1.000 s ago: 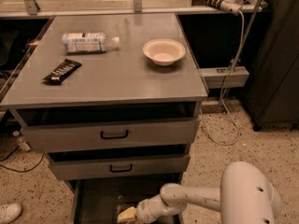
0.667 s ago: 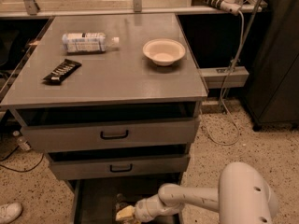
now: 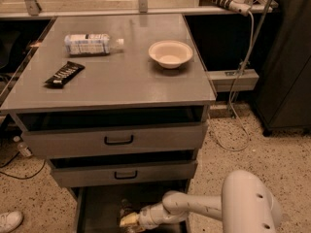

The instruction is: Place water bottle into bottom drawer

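The bottom drawer [image 3: 92, 212] is pulled out at the foot of the grey cabinet, and its inside is dark. My arm reaches in from the right, low over the tray. My gripper [image 3: 128, 221] is inside the drawer near its middle front, with a pale yellowish tip. A faint see-through crinkled shape [image 3: 125, 208] lies right behind the gripper and looks like the water bottle. I cannot tell whether the gripper touches it.
On the cabinet top lie a bottle with a large white-blue label [image 3: 92, 43], a dark snack bar [image 3: 64, 74] and a pale bowl [image 3: 170, 53]. The two upper drawers [image 3: 119, 140] with black handles stand slightly open. Cables hang at the right.
My gripper has shifted slightly to the left inside the bottom drawer. Everything on the cabinet top has stayed in place.
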Robot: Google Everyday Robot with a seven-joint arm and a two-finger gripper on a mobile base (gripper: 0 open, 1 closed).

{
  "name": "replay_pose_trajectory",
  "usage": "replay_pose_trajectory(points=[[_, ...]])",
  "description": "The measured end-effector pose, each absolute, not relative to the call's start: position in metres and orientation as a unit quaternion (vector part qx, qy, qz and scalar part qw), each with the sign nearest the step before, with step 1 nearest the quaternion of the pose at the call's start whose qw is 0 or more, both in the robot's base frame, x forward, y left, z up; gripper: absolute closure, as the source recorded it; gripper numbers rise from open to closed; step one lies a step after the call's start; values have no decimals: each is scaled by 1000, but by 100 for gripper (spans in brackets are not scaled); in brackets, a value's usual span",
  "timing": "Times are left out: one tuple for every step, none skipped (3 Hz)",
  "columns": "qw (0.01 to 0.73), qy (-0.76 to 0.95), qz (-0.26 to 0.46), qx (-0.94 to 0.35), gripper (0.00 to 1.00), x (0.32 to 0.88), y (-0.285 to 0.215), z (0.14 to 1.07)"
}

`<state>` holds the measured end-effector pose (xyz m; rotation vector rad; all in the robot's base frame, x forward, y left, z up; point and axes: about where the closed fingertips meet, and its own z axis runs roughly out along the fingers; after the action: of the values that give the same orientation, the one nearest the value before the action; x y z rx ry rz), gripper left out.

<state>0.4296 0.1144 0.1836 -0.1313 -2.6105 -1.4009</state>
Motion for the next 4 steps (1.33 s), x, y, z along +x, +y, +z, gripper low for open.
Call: replay_pose_trajectory(points=[[80,-881,-465,-50,100,433,116,173],[73,-888,-449,-62,100,422,113,157],[75,-889,-448,-64,100,413,115,151],[80,-885,-453,-69,100,408,116,147]])
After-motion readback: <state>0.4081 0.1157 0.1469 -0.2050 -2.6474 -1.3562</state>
